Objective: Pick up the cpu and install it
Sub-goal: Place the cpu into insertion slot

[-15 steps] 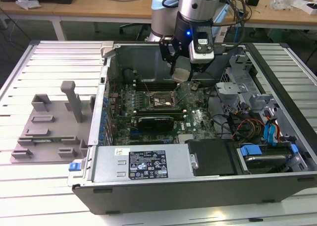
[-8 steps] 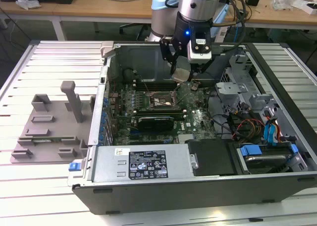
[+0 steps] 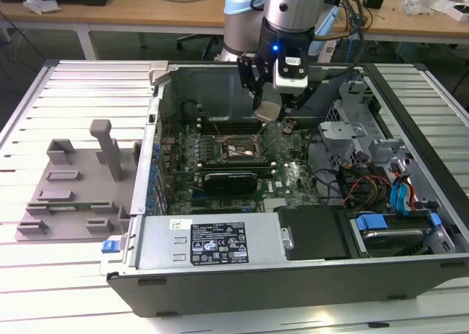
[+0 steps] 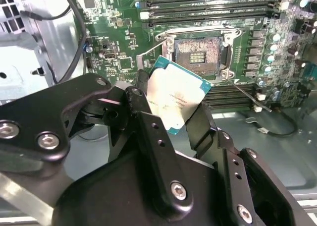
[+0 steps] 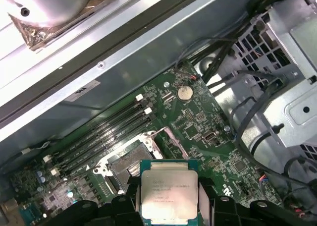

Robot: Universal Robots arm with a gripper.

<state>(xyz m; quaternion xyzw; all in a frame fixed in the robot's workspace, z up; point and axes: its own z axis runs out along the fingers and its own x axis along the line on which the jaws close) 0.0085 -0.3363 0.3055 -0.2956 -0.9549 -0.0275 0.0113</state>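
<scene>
holding the cpu (image 4: 174,99) level and square to the open socket (image 4: 198,55) matters most here, i judge, since a tilted chip could bend the contacts. the claw (image 4: 172,106) is clamped on two opposite edges of the cpu, its metal plate facing the cameras in both wrist views. the chip hangs above the motherboard (image 5: 198,127) inside the computer case (image 3: 220,253), near the socket but not in it.

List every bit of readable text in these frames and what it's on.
cpu, held by the gripper: engraved lines on its lid, too small to read.
Black label on the computer case: print too blurred to read.
Circuit board: markings too small to read.
</scene>
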